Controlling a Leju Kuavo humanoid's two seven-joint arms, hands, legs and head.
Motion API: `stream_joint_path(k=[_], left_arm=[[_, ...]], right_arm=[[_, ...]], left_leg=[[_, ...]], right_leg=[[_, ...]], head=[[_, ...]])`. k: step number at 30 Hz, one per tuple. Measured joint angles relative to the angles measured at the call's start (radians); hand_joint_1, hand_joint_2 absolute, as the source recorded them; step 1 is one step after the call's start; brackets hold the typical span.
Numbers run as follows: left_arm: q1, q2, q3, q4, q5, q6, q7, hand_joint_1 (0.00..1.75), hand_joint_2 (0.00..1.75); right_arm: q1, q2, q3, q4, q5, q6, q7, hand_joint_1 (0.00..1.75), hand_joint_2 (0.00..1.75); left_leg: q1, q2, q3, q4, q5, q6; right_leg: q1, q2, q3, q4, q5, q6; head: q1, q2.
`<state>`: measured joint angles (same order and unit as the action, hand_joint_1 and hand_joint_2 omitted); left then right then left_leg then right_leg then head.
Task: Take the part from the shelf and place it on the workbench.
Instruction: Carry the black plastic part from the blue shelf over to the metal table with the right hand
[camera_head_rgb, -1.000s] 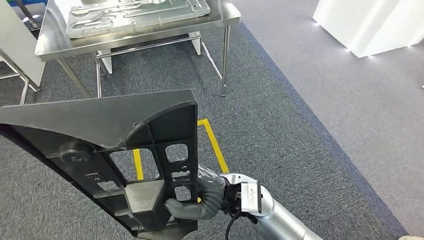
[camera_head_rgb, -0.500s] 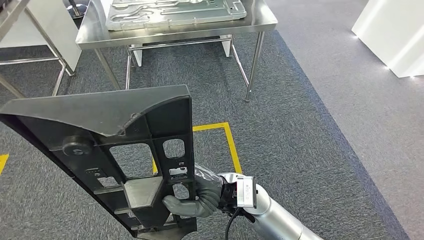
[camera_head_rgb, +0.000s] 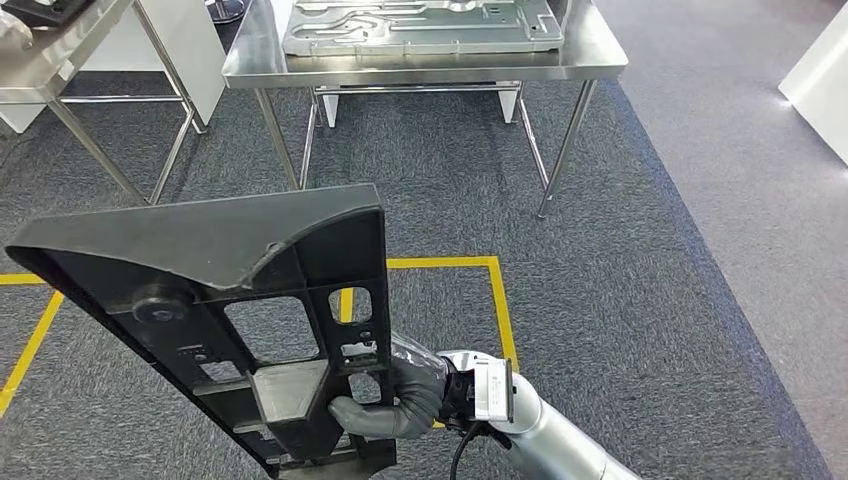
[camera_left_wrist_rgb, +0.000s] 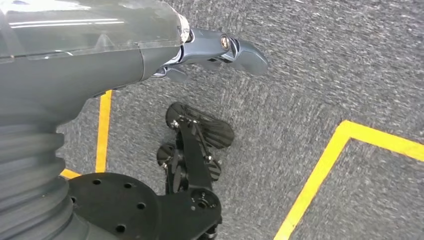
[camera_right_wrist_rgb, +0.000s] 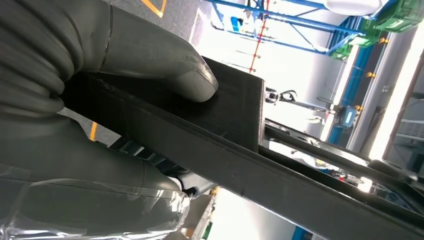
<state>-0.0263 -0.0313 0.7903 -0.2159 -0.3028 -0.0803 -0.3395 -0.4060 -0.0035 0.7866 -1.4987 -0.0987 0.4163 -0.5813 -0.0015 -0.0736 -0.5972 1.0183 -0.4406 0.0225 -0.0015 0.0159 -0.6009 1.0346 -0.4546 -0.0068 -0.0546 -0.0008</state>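
view's swung round since a sec ago, so I'm turning, not the stuff | right hand (camera_head_rgb: 392, 404) gripping black part (camera_head_rgb: 225, 300) low | workbench (camera_head_rgb: 420, 62) now dead ahead, well apart | left hand (camera_left_wrist_rgb: 200, 47) dangling, holding nothing

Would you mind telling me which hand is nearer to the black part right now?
Right. The right hand grips the black part at its lower edge; the left hand hangs apart from it, over the carpet.
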Motion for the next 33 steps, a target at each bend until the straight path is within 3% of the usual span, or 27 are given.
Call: stream_joint_path(k=[2,4,6,8,9,11,13,15,18,20,23,24,25,26,28,29,30,33], left_arm=[[0.0,0.0,0.002,0.0,-0.001,-0.001,-0.005,0.0,1.75],[0.002,0.003,0.005,0.0,-0.005,-0.003,-0.011,0.0,1.75],[0.0,0.004,0.005,0.0,-0.011,-0.006,-0.017,0.0,1.75],[-0.002,0.004,0.005,0.0,-0.013,-0.007,-0.021,0.0,1.75],[-0.002,0.005,0.005,0.0,-0.014,-0.007,-0.021,0.0,1.75],[0.0,0.006,0.006,0.0,-0.015,-0.008,-0.022,0.0,1.75],[0.001,0.008,0.006,0.0,-0.019,-0.009,-0.024,0.0,1.75],[-0.001,0.009,0.005,0.0,-0.024,-0.009,-0.028,0.0,1.75],[-0.001,0.01,0.005,0.0,-0.033,-0.01,-0.034,0.0,1.75],[-0.002,0.01,0.005,0.0,-0.038,-0.01,-0.038,0.0,1.75],[-0.004,0.01,0.006,0.0,-0.043,-0.009,-0.041,0.0,1.75],[-0.004,0.011,0.006,0.0,-0.044,-0.009,-0.041,0.0,1.75],[-0.004,0.011,0.006,0.0,-0.046,-0.009,-0.042,0.0,1.75],[-0.004,0.011,0.006,0.0,-0.049,-0.009,-0.042,0.0,1.75],[-0.004,0.01,0.006,0.0,-0.053,-0.009,-0.042,0.0,1.75],[-0.004,0.008,0.006,0.0,-0.054,-0.009,-0.042,0.0,1.75],[-0.006,0.008,0.006,0.0,-0.055,-0.008,-0.042,0.0,1.75],[-0.009,0.009,0.007,0.0,-0.055,-0.003,-0.043,0.0,1.75]], right_arm=[[0.0,0.0,0.0,0.0,0.002,0.0,0.0,1.64,1.75],[-0.001,0.002,0.0,-0.002,0.002,0.001,0.0,1.64,1.75],[-0.001,0.004,0.0,-0.004,0.001,0.001,0.0,1.64,1.75],[0.002,0.004,0.0,-0.005,0.001,0.001,0.0,1.64,1.75],[0.003,0.004,0.0,-0.005,0.001,0.001,0.0,1.64,1.75],[0.005,0.004,0.0,-0.005,0.001,0.001,0.0,1.64,1.75],[0.005,0.004,0.0,-0.006,0.001,0.002,0.0,1.64,1.75],[0.005,0.004,0.0,-0.008,0.001,0.001,-0.001,1.64,1.75],[0.007,0.004,0.0,-0.016,0.006,-0.01,-0.003,1.64,1.75],[0.008,0.005,0.0,-0.02,0.014,-0.022,-0.005,1.64,1.75],[0.011,0.006,0.0,-0.024,0.018,-0.036,-0.011,1.64,1.75],[0.013,0.005,0.0,-0.025,0.015,-0.039,-0.013,1.64,1.75],[0.015,0.005,0.0,-0.025,0.012,-0.04,-0.014,1.64,1.75],[0.016,0.005,0.0,-0.025,0.007,-0.04,-0.013,1.64,1.75],[0.016,0.005,0.0,-0.027,-0.004,-0.038,-0.012,1.64,1.75],[0.015,0.005,0.0,-0.028,-0.008,-0.037,-0.011,1.64,1.75],[0.014,0.006,0.0,-0.03,-0.012,-0.036,-0.011,1.64,1.75],[0.013,0.007,-0.002,-0.036,-0.02,-0.034,-0.008,1.64,1.75]], left_leg=[[0.0,-0.002,-0.001,-0.003,-0.003,-0.012],[0.0,0.017,-0.005,0.016,-0.019,-0.022],[0.004,0.048,-0.047,0.111,-0.071,-0.031],[0.012,0.062,-0.114,0.244,-0.129,-0.042],[0.016,0.065,-0.134,0.28,-0.135,-0.047],[0.023,0.069,-0.113,0.233,-0.089,-0.053],[0.025,0.078,-0.04,0.086,-0.026,-0.056],[0.022,0.082,0.002,0.003,-0.007,-0.045],[0.02,0.072,0.008,-0.006,-0.016,-0.016],[0.019,0.068,0.023,-0.01,-0.019,-0.002],[0.014,0.064,0.035,-0.01,-0.026,0.009],[0.01,0.064,0.04,-0.01,-0.03,0.011],[0.007,0.063,0.045,-0.01,-0.034,0.013],[0.003,0.063,0.052,-0.01,-0.039,0.013],[-0.003,0.064,0.071,-0.011,-0.052,0.012],[-0.004,0.065,0.076,-0.012,-0.058,0.009],[-0.004,0.067,0.079,-0.014,-0.062,0.005],[-0.003,0.073,0.086,-0.007,-0.063,-0.015]], right_leg=[[0.0,-0.001,0.003,-0.01,-0.001,-0.004],[-0.007,-0.007,0.013,-0.022,0.003,-0.013],[-0.012,-0.017,0.021,-0.03,0.004,-0.019],[-0.012,-0.026,0.023,-0.03,0.001,-0.019],[-0.012,-0.029,0.024,-0.03,-0.001,-0.018],[-0.014,-0.033,0.03,-0.028,-0.007,-0.012],[-0.014,-0.036,0.038,-0.025,-0.016,-0.001],[-0.012,-0.038,0.041,-0.023,-0.024,0.012],[-0.013,-0.037,0.046,-0.012,-0.022,0.032],[-0.016,-0.032,0.03,0.032,-0.044,0.039],[-0.015,-0.025,-0.075,0.209,-0.122,0.043],[-0.014,-0.025,-0.109,0.256,-0.133,0.041],[-0.012,-0.024,-0.125,0.264,-0.122,0.037],[-0.009,-0.024,-0.123,0.237,-0.092,0.03],[0.001,-0.027,-0.075,0.106,-0.007,0.007],[0.008,-0.03,-0.053,0.047,0.013,-0.003],[0.013,-0.032,-0.039,0.007,0.025,-0.011],[0.016,-0.029,-0.022,-0.023,0.027,-0.023]], head=[[0.0,0.0],[-0.001,0.0],[-0.004,0.0],[-0.005,0.0],[-0.005,0.0],[-0.005,0.0],[-0.005,0.0],[-0.004,0.0],[-0.003,0.0],[-0.002,0.0],[-0.001,0.0],[-0.001,0.0],[-0.001,0.0],[-0.001,0.0],[-0.002,0.0],[-0.004,0.0],[-0.005,0.0],[-0.005,0.0]])
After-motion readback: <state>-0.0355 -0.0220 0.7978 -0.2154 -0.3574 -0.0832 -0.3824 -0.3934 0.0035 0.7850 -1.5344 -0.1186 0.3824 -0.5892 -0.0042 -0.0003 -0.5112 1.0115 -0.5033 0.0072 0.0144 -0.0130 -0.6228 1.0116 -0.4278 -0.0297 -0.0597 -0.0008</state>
